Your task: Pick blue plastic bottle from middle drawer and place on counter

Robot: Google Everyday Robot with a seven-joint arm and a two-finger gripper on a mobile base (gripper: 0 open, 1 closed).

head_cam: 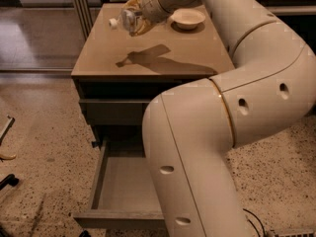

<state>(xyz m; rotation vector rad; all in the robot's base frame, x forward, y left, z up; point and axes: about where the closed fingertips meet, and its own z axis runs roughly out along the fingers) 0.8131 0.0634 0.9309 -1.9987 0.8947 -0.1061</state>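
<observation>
Counter [190,53]: tan top of the grey cabinet [111,112], 1 white bowl [187,18] at its back right.

Gripper [134,19]: in the air above the counter's back left part, just left of the bowl and not touching it. Fingers [139,30] opening round the bottle [123,19].

Bottle: clear, off the counter, lying nearly level, white cap pointing toward the counter's left edge. No contact with the top. Shadow [148,58] of bottle and gripper falls on the middle of the counter, in front of them.

Drawer [123,186]: pulled out below the counter's front edge, low on the cabinet, grey floor showing. Its right part is hidden behind the arm [232,112].

Arm: bulky, cream, rises in front of the counter's right front corner and bends back over the top to the gripper.

Speckled floor [44,132] lies left of the counter.
</observation>
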